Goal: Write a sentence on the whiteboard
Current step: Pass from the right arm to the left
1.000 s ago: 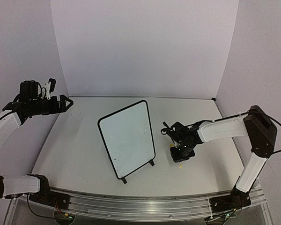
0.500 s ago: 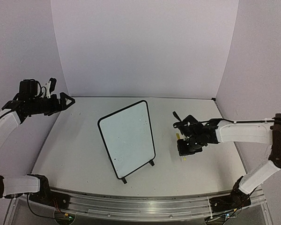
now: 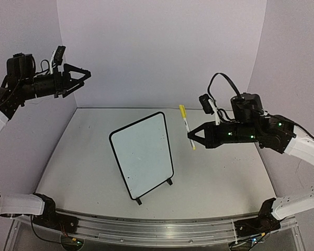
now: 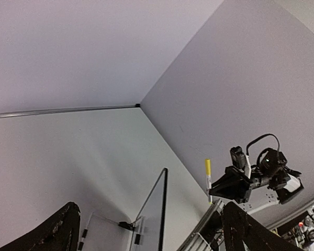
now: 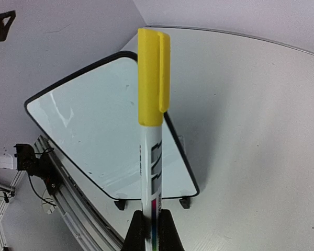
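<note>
The whiteboard [image 3: 142, 157] stands on its two small feet near the middle of the table [image 3: 225, 178], leaning back a little and turned so its face looks toward the right arm, which is presumably the side meant to do the writing. I can make out no writing on its face, so the sentence looks not yet begun. The right gripper [image 3: 191, 138] hangs in the air just beside the board's right edge, apart from it, with its jaws clenched on the lower end of a marker [image 3: 184, 121]. The marker points up and slightly away, its yellow cap [image 5: 153, 73] on top and well clear of the fingers. From the wrist view the grip is right at the tail of the barrel, which leaves the cap end free. My guess is that this is deliberate, so the other arm can pull the cap off before any stroke is made. The left gripper [image 3: 85, 80] is raised high at the far left, well apart from both board and marker. Its jaws are spread wide with nothing between them, and they face across toward the right arm, as if ready to receive that cap.
</note>
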`<action>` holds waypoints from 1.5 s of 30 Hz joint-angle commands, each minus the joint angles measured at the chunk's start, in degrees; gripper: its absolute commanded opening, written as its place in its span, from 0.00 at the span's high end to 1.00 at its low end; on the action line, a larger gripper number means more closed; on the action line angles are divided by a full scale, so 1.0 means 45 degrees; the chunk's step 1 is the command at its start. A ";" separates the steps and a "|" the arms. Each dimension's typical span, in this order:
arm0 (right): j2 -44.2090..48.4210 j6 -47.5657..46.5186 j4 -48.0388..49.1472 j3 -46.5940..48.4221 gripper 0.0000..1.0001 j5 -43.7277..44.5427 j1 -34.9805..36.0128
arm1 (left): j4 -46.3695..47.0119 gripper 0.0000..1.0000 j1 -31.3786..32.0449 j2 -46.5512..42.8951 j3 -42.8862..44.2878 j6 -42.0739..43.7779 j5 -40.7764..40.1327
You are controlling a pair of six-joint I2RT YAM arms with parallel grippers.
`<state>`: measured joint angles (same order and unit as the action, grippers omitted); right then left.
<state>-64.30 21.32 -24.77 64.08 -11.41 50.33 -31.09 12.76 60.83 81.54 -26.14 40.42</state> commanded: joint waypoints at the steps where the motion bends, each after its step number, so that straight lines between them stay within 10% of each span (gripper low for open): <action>1: -0.1259 -0.1120 0.0215 0.1490 1.00 -0.1100 0.1253 | -0.0323 0.07 0.2749 0.1161 0.1040 -0.0292 -0.0364; 17: -0.3857 -0.2083 0.0114 0.4534 1.00 -0.0528 0.2964 | -0.0490 0.09 0.7006 0.3087 0.2057 0.0093 -0.0095; 29: -0.3970 -0.2396 0.0436 0.4470 1.00 -0.0355 0.3285 | -0.1206 0.66 0.7136 0.3940 0.2308 0.0632 -0.0216; 39: -0.3888 -0.2296 0.0590 0.4122 1.00 0.0400 0.3293 | -0.1656 0.65 0.7145 0.4094 0.2296 0.1085 -0.0026; 45: -0.3971 -0.2226 0.0696 0.4005 1.00 0.0517 0.3289 | -0.1016 0.99 0.7145 0.3978 0.1988 0.0968 0.0069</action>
<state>-82.19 11.18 -24.02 82.35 -10.65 64.82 -37.58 44.70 79.18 89.30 -22.14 40.59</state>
